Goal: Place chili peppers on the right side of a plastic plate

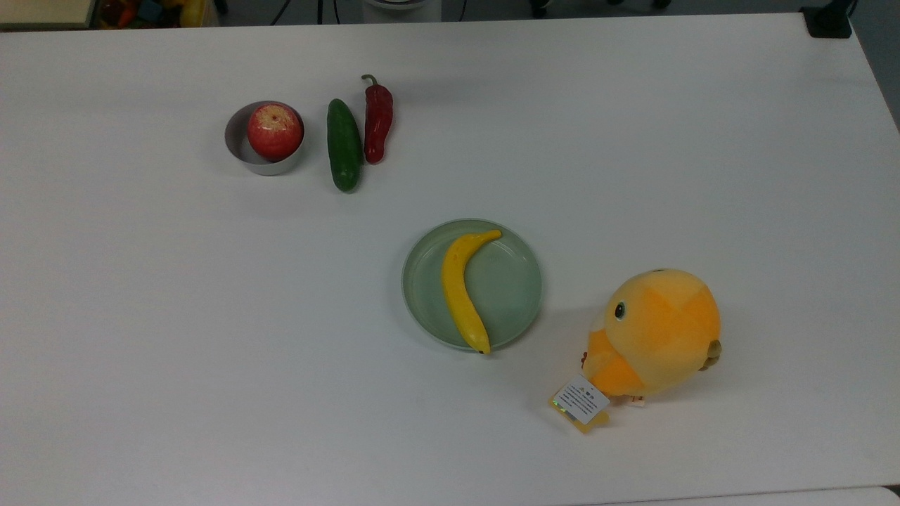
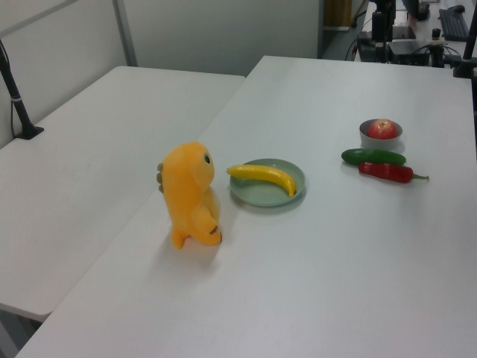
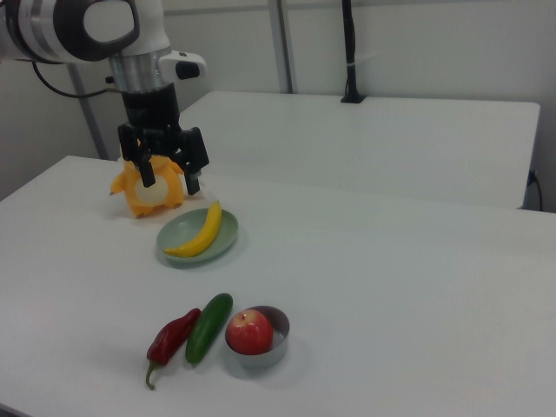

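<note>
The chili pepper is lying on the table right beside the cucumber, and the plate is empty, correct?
Not quite. The chili pepper does lie on the table beside the cucumber, but the plate is not empty: a banana lies across it, as the top view shows.
</note>
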### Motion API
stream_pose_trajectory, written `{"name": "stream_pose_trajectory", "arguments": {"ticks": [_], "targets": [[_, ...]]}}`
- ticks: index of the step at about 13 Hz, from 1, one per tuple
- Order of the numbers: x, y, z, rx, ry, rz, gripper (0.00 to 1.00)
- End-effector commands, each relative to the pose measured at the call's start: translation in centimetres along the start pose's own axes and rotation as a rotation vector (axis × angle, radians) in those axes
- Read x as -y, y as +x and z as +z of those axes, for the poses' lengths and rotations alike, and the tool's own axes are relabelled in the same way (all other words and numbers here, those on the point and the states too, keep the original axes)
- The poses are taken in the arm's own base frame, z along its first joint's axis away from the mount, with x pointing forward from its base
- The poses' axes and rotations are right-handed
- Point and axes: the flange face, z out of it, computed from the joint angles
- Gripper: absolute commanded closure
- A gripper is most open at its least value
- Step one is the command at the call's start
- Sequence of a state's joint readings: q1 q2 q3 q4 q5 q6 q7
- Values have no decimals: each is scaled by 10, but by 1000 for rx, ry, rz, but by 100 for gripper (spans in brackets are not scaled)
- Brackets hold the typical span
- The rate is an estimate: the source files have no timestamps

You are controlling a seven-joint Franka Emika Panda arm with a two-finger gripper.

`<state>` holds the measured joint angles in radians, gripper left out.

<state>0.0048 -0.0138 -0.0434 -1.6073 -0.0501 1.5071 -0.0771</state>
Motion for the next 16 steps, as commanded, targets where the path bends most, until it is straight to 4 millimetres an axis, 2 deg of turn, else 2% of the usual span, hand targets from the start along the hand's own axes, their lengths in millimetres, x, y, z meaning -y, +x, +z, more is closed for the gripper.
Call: {"name": "stream_pose_trajectory", "arguments": {"ticks": [1, 10, 12, 16], "targets": [[-1, -2, -3, -20, -8, -18, 0], [3, -3, 4, -13, -4, -13, 0], [7, -14, 16, 11, -4, -21, 0], [17, -42, 56, -3, 0, -38, 0]]}}
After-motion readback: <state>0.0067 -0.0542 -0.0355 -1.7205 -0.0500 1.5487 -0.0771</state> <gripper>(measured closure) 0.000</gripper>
